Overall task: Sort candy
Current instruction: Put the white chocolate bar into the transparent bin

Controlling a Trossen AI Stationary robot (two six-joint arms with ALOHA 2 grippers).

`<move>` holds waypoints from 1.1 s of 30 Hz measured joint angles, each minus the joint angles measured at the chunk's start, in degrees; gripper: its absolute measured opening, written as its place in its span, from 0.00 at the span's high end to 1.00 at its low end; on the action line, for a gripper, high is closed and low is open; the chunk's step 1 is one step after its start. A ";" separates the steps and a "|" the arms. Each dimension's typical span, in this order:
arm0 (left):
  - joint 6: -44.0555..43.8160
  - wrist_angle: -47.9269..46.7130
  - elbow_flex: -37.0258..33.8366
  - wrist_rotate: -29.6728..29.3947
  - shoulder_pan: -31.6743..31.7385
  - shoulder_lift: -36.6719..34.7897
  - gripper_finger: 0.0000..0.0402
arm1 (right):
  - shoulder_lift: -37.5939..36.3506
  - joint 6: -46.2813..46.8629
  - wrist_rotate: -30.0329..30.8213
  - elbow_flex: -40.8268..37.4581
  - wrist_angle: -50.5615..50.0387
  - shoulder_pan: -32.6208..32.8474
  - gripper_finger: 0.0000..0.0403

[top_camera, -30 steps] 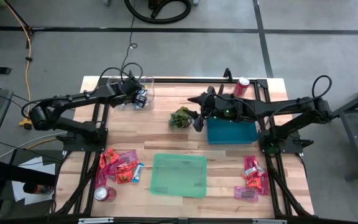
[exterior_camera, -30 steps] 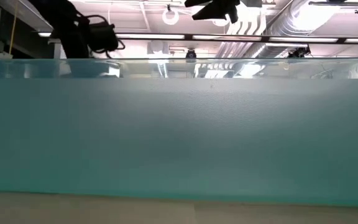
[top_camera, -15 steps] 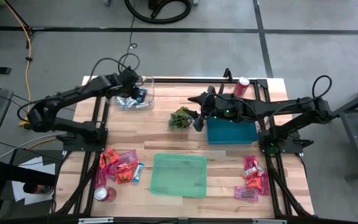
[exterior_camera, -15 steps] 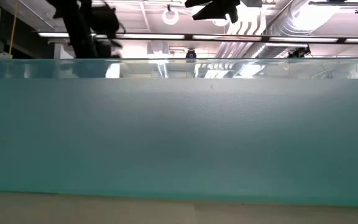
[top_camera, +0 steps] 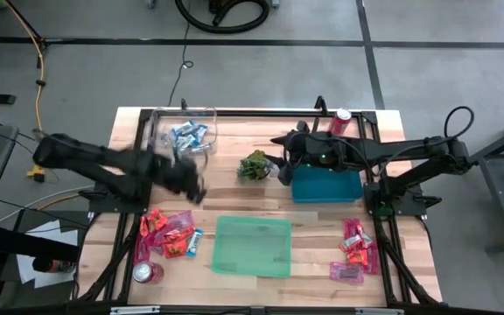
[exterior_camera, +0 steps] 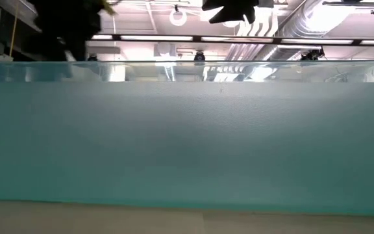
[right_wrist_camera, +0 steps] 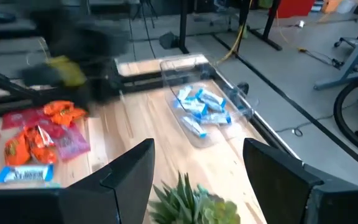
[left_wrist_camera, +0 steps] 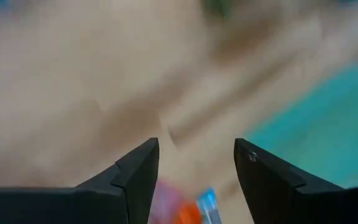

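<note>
Two loose heaps of candy on the tabletop (top_camera: 234, 188): a left heap (top_camera: 170, 234) of pink, red-orange and one blue-and-white piece beside a red soda can (top_camera: 147, 272), and a right heap (top_camera: 355, 249) of pink and red-orange pieces near the tabletop's front right corner. Blue-and-white pieces (top_camera: 188, 136) already lying in a clear tray (top_camera: 210, 131) at the far left. Green bin (top_camera: 252, 246) at front centre and teal bin (top_camera: 325, 185) at right centre, contents not discernible.

Left gripper (top_camera: 189, 185) over bare wood between clear tray and left heap, motion-blurred; jaws apart and empty in the left wrist view (left_wrist_camera: 194, 165). Right gripper (top_camera: 283, 168) beside the small green plant (top_camera: 254, 165), at the teal bin's far left corner; jaws apart, empty (right_wrist_camera: 197, 171).

Handling estimate: very light, thin, flat, with slick crinkly foil likely to slide or flex under pressure. Pieces overlapping, so risk of lifting two at once. Preferred hold: across the short width at mid-length, on a piece at the heap's edge. Blue-and-white piece (top_camera: 195, 241) at the left heap's near right edge probably easiest to isolate.
</note>
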 joint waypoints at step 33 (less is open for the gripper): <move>-33.91 2.30 12.16 6.69 -22.92 41.56 0.52 | -0.22 1.10 -4.58 0.00 -2.63 -7.18 0.40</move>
